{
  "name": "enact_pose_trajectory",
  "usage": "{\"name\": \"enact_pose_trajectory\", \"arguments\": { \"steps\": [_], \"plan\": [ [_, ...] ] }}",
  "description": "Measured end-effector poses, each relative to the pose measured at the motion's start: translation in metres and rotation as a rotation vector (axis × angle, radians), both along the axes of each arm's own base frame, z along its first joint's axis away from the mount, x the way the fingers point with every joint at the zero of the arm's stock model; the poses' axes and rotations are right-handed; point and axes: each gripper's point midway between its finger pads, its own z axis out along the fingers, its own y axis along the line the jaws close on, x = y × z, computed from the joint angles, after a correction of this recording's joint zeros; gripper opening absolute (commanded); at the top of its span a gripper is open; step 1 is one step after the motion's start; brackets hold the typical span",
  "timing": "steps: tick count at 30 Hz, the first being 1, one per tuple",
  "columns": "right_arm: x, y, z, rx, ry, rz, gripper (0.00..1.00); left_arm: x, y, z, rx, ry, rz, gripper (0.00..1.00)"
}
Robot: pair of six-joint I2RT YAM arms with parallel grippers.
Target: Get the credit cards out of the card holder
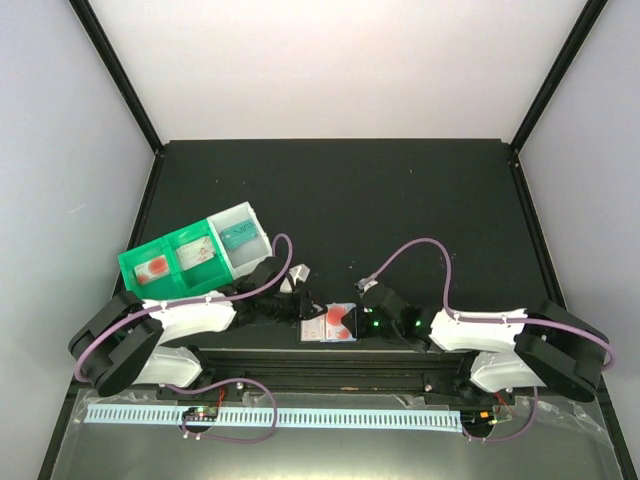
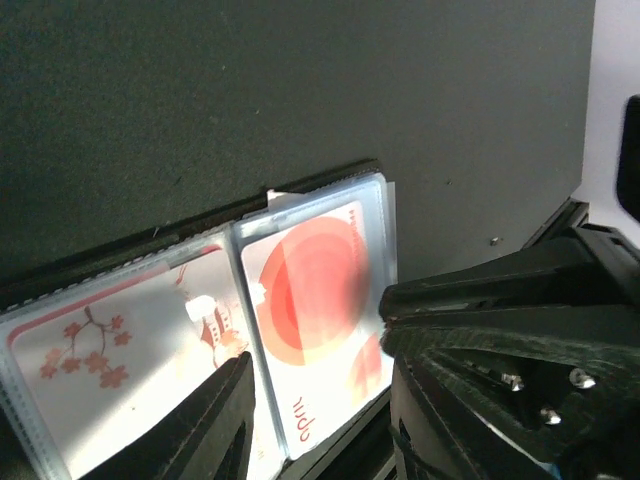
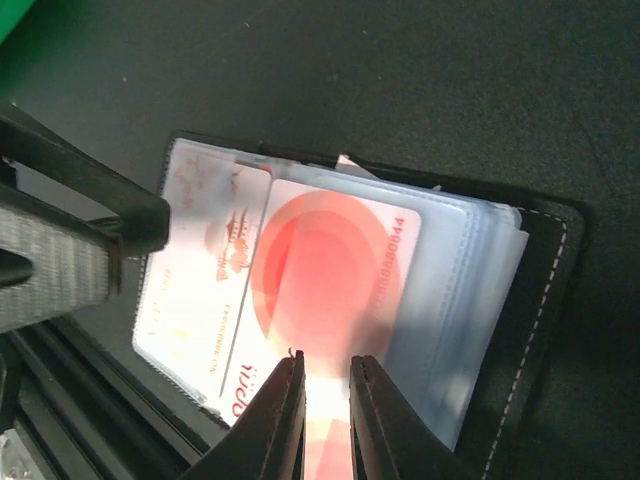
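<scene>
The card holder (image 1: pixel 312 331) lies open at the table's near edge between both arms, its dark edge (image 3: pixel 545 300) framing clear sleeves. A red-circle card (image 3: pixel 330 265) sits skewed in the right sleeve and also shows from the left wrist (image 2: pixel 315 285). A blossom-print card (image 2: pixel 95 365) fills the left sleeve. My right gripper (image 3: pixel 325 362) hovers over the red-circle card, jaws a narrow gap apart, the card's face showing between them. My left gripper (image 2: pixel 320 372) is open and straddles the red-circle panel. One of its fingers (image 3: pixel 95 245) rests on the holder's left sleeve.
A green-and-clear compartment tray (image 1: pixel 150 252) holding cards stands left of the holder, behind the left arm. The table is bare just behind the holder. The black mounting rail (image 1: pixel 320 362) runs right in front of it. Purple cables (image 1: pixel 420 245) loop over both arms.
</scene>
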Motion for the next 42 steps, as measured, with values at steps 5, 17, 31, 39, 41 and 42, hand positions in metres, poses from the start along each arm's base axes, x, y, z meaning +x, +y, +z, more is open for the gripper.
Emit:
{"name": "enact_pose_trajectory", "arguments": {
  "steps": [5,17,31,39,41,42],
  "plan": [
    [-0.001,-0.002,-0.01,-0.03,0.014,-0.002,0.14,0.003,-0.002,-0.001,-0.02,-0.007,0.005,0.4],
    [0.003,0.007,-0.015,-0.012,0.013,0.002,0.13,-0.003,-0.004,-0.019,-0.04,0.051,0.013,0.35],
    [0.004,0.007,-0.015,-0.006,0.01,0.0,0.12,-0.003,-0.008,-0.02,-0.064,0.07,0.012,0.06],
    [0.003,0.007,-0.015,-0.005,0.009,-0.001,0.12,-0.003,-0.01,-0.016,-0.079,0.064,0.005,0.01],
    [0.003,0.007,-0.015,-0.004,0.009,-0.001,0.12,-0.003,-0.01,-0.013,-0.081,0.06,0.005,0.01],
    [0.003,0.007,-0.015,-0.004,0.009,-0.001,0.12,-0.003,-0.009,-0.012,-0.082,0.055,0.004,0.02]
  ]
}}
